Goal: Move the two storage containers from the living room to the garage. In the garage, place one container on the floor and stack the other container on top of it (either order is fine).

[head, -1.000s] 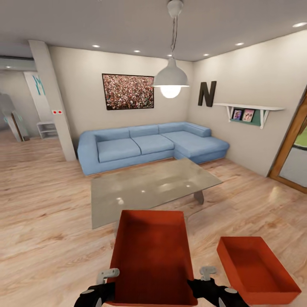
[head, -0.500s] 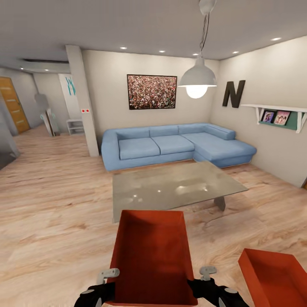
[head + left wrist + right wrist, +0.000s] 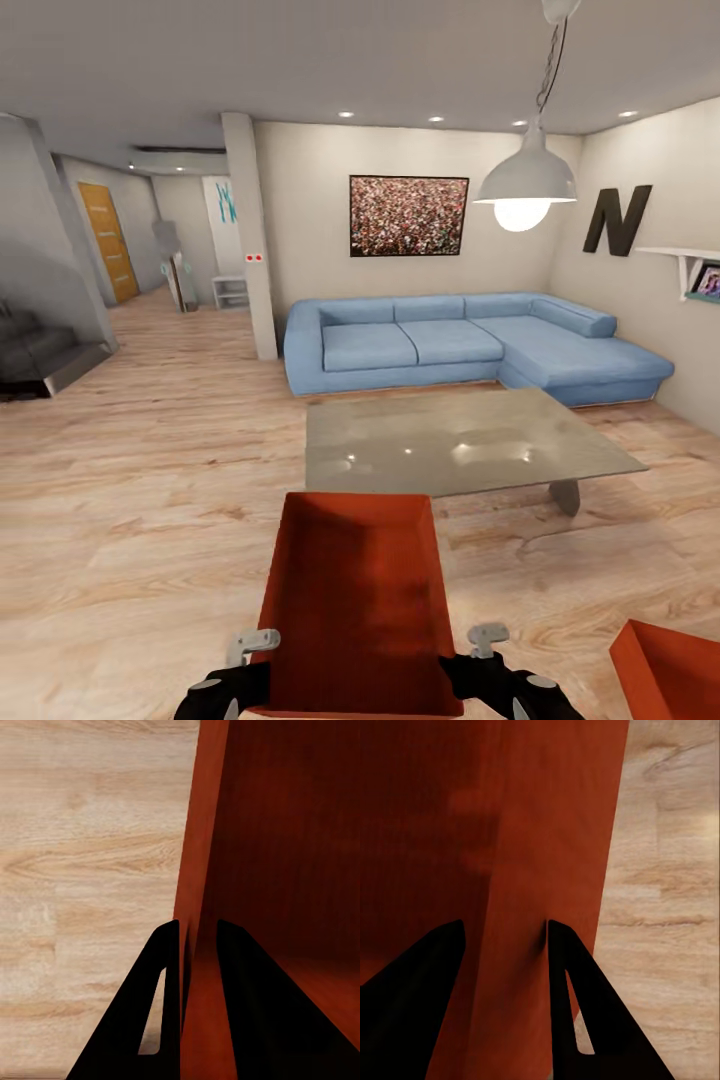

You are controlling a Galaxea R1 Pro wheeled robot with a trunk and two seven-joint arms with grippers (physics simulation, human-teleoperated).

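Centrally, the left tool [image 3: 196,945] pinches one thin side wall of the carried storage container [image 3: 355,600] between its two black, tapered fingers [image 3: 161,967], nearly closed, one finger outside and one inside; the right tool [image 3: 502,945] straddles the opposite wall likewise, one black finger on each face, though how tightly it presses cannot be told. In the head view both tools, left [image 3: 245,665] and right [image 3: 485,660], flank the near end of this lidless, rectangular, matte orange-red box, held above the floor [image 3: 140,500] of light wood planks with visible grain. A corner of the second storage container [image 3: 668,675], same colour, sits on the planks at lower right. Beyond lies a glossy glass-topped table [image 3: 460,440], then a blue upholstered corner sofa [image 3: 470,340], a domed white pendant lamp [image 3: 525,185] and a speckled framed picture [image 3: 408,215].
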